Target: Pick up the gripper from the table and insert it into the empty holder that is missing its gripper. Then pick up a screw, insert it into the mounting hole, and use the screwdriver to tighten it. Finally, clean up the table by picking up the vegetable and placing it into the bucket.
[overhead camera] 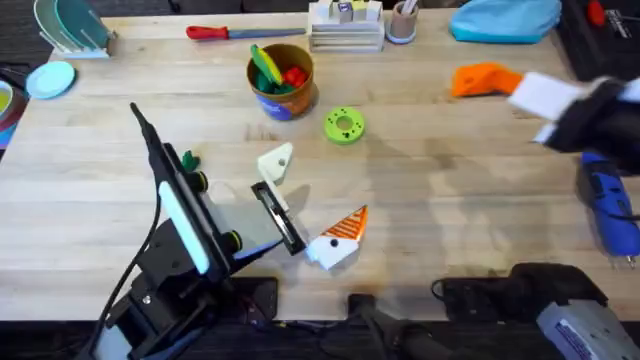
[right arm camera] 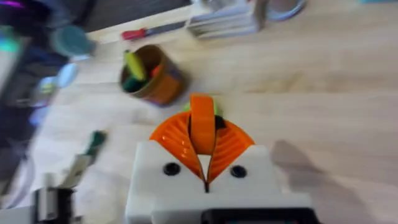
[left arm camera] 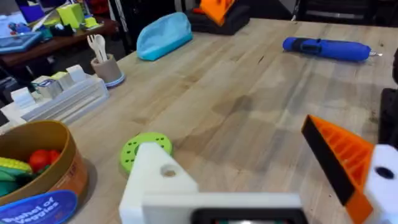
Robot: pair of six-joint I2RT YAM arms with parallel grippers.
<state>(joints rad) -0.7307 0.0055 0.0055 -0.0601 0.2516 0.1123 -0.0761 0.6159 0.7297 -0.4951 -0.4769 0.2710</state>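
The loose gripper [overhead camera: 338,240], an orange piece, is held in my right gripper; the holder is the bare white finger on my left arm's end; the orange tip of my left gripper's other finger is close in the left wrist view. My left gripper [overhead camera: 279,190] stands open between that bare finger and its orange-tipped one. My right gripper [overhead camera: 485,80] hovers at the far right, orange pads [right arm camera: 202,134] shut on the loose gripper. The blue screwdriver [overhead camera: 610,205] lies at the right edge. The dark-green vegetable [overhead camera: 188,160] lies left of the holder. The bucket [overhead camera: 281,80] stands at the back. Any screw is too small to tell.
A bright green ring disc [overhead camera: 344,125] lies right of the bucket. A red-handled screwdriver [overhead camera: 225,32], a white rack [overhead camera: 345,30], a cup [overhead camera: 402,22] and a blue cloth [overhead camera: 505,20] line the far edge. Bare wood stretches between my left gripper and the blue screwdriver.
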